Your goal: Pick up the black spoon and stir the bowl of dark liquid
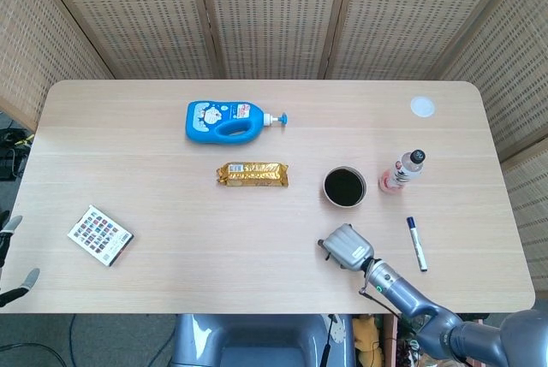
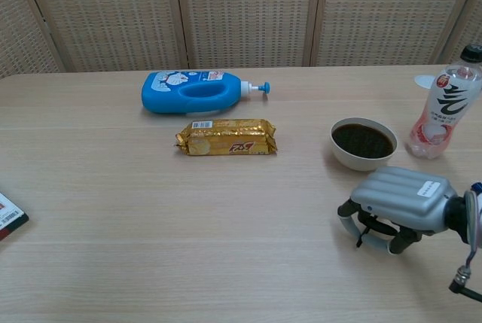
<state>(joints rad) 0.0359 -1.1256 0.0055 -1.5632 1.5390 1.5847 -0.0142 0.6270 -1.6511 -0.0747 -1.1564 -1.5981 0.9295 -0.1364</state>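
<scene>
R hand [image 2: 398, 210] sat palm-down on the counter [image 1: 171, 256], lower right of frame, just below the bowl [image 1: 344, 187] of dark liquid. Fingers curled under w/ something thin and black between them in chest view, prob the black spoon [image 2: 364, 230], but we couldn't confirm a firm grip, or tell handle from scoop end. Head view hid it under the hand.

L hand [image 1: 10, 264] was barely in frame at far left edge, fingers apart, holding nothing.

Our read on the step: secure the pinch first, lift straight up, check the spoon hangs bowl-end down. Then a short move up-frame to the bowl, which was near. Enter at center, keep circles small; liquid looked fairly high, so slosh risk. Bottle [image 2: 444, 112] stood just right of the bowl, so keep wrist clear.
</scene>
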